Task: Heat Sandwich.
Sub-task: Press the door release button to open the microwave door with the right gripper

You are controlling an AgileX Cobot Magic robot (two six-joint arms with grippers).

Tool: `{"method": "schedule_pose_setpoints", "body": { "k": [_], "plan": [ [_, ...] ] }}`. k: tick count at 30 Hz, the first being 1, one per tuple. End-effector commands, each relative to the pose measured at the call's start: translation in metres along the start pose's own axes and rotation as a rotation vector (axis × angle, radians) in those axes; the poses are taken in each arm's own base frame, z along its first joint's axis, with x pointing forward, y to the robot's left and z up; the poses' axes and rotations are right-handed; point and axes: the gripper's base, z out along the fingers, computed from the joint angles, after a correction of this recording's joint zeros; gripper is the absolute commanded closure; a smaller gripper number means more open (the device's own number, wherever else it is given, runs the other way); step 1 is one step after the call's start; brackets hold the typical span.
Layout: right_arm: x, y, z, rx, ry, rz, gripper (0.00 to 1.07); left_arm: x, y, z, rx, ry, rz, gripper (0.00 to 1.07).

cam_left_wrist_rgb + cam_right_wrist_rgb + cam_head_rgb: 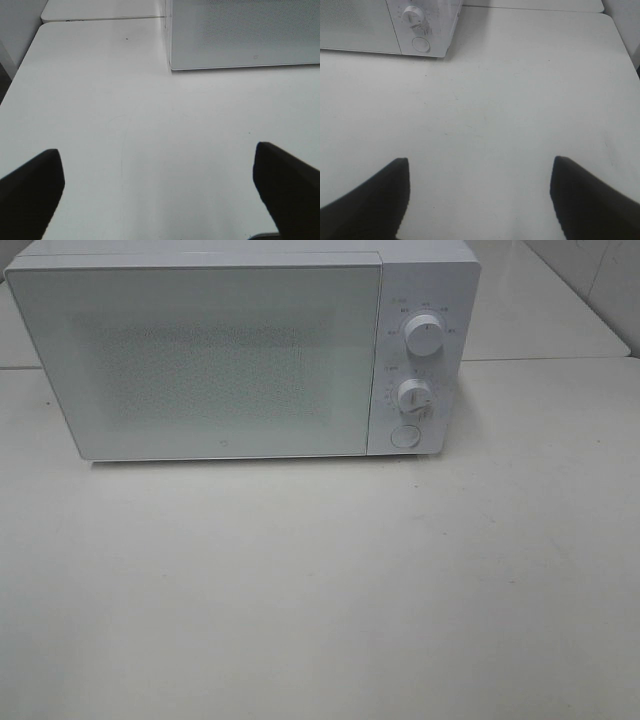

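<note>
No view shows the sandwich, so its bearing cannot be told. The white boxy microwave [240,350] stands shut on the pale counter [320,590], its round door button [421,44] nearer the right tool [481,161]. That and the left tool [157,152] hang spread, empty.

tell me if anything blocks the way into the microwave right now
Yes: the microwave door is shut, closing off the inside. Between it and the open left gripper and open right gripper, only bare table shows. The sandwich appears in no view.
</note>
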Motion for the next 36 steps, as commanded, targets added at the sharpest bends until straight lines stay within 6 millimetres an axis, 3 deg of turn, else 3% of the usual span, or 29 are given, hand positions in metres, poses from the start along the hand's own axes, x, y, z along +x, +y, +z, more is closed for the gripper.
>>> {"method": "schedule_pose_setpoints", "body": {
  "k": [1, 6, 12, 24, 36],
  "plan": [
    [0.001, 0.000, -0.003, 0.008, -0.038, 0.018, 0.31, 0.001, -0.001, -0.002, -0.005, -0.028, -0.004, 0.09],
    [-0.001, 0.000, -0.005, 0.008, -0.053, 0.018, 0.31, 0.001, -0.001, -0.002, -0.005, -0.028, -0.004, 0.09],
    [-0.024, 0.000, -0.011, 0.006, -0.128, 0.030, 0.31, 0.001, -0.001, -0.002, -0.005, -0.028, -0.004, 0.09],
    [-0.074, 0.001, 0.030, -0.001, -0.188, 0.029, 0.32, 0.001, -0.001, -0.002, -0.005, -0.028, -0.004, 0.09],
    [-0.098, 0.002, 0.073, -0.005, -0.144, 0.029, 0.32, 0.001, -0.001, -0.002, -0.005, -0.028, -0.004, 0.09]
  ]
}}
